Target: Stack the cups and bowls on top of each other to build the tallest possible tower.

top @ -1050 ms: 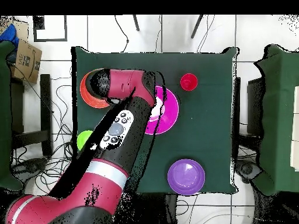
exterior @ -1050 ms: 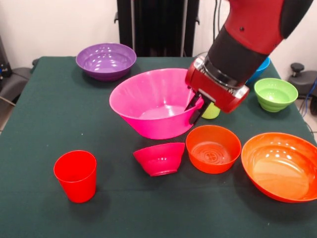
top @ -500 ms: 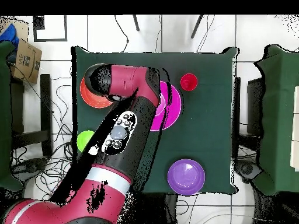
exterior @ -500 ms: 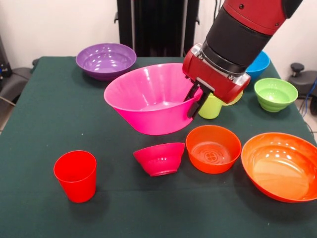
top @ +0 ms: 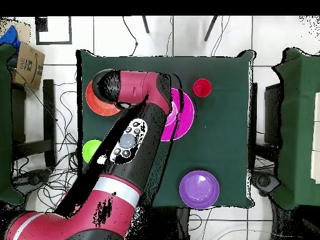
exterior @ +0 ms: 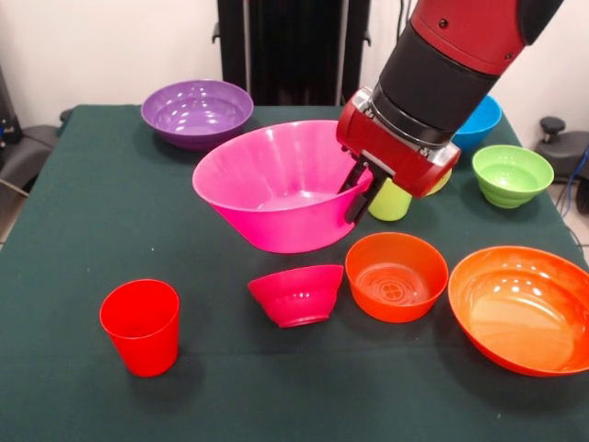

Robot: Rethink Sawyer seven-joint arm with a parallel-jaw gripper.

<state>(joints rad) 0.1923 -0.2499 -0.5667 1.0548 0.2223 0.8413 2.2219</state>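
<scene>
While my end effector (exterior: pixel 357 191) is clamped on the rim of the large pink bowl (exterior: pixel 276 189), one finger inside the wall and one outside, that bowl hangs tilted above the middle of the table (exterior: pixel 92 239), its far rim higher than the side towards the front edge. From above, my arm (top: pixel 134 134) covers most of the pink bowl, so only a crescent of it shows there.

Just below the lifted bowl, towards the front edge, the small magenta bowl (exterior: pixel 296 293) rests tipped on its side, and the small orange bowl (exterior: pixel 396 275) stands upright beside it. The large orange bowl (exterior: pixel 522 308) sits near the front corner on that same side; in the overhead view only part of it shows past my arm. The red cup (exterior: pixel 141 326) stands upright by itself towards the other front corner, well apart from everything else.

The lime green cup (exterior: pixel 389 200) stands just behind my end effector, partly hidden by it, with a sliver of the pale yellow cup (exterior: pixel 440 181) showing beside it. The ribbed green bowl (exterior: pixel 512 174) sits near the side edge, and the blue bowl (exterior: pixel 479 121) is behind it near the back corner, mostly hidden by my arm. The purple bowl (exterior: pixel 197 112) stands alone near the opposite back corner.

Nothing is nested or stacked on anything else
</scene>
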